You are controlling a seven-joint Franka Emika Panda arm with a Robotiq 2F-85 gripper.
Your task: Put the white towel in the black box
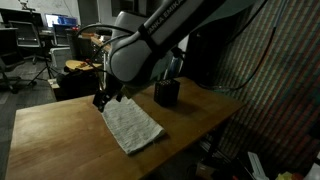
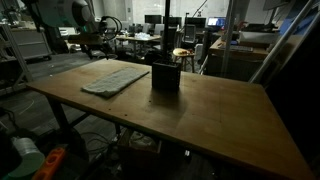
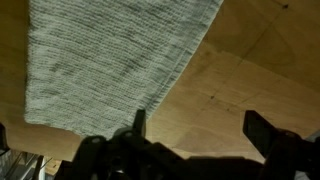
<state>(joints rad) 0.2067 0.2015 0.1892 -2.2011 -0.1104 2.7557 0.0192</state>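
Towel flat on the table, centre frame, its long axis running from upper left to lower right; box to its upper right. Your gripper hangs spread wide over the towel's edge.

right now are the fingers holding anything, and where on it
Nothing is held. The fingers are open over the bare table, with the towel lying flat beside them.

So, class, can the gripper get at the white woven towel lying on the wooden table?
Probably yes: the open gripper hangs at an edge of the white woven towel, nothing lies on it, and the square black box stands apart to one side.
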